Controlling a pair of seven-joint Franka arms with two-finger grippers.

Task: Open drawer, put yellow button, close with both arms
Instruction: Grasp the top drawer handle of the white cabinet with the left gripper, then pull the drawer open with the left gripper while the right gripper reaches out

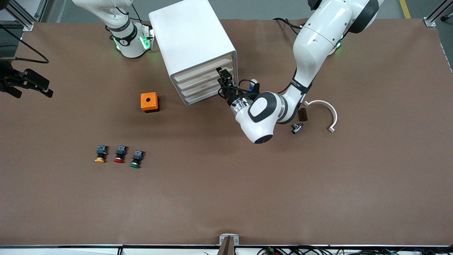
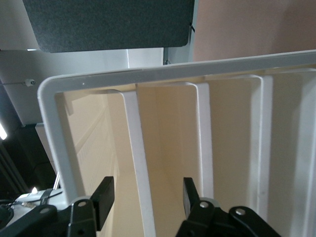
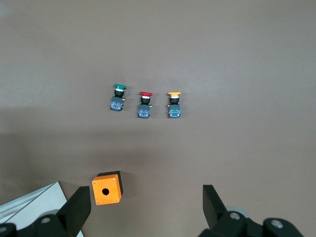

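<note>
- the white cabinet [image 1: 193,46] stands near the tabletop edge where the arms are based, its top drawer [image 1: 203,72] not pulled out
- left gripper [image 1: 224,82] is at the cabinet's front, fingers [image 2: 102,195] apart either side of a drawer's front lip
- right gripper [image 3: 145,210] waits high over the tabletop, fingers wide apart, holding nothing
- orange box [image 1: 149,102] sits beside the cabinet
- yellow button [image 1: 101,154] lies nearer the front edge, end of a row with the red button [image 1: 120,154] and green button [image 1: 136,159]

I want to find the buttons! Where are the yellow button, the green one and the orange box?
yellow button [image 1: 100,160]: front view, on its round yellow-orange cap.
green button [image 1: 134,165]: front view, on its green cap.
orange box [image 1: 148,100]: front view, on its top face beside the hole.
</note>
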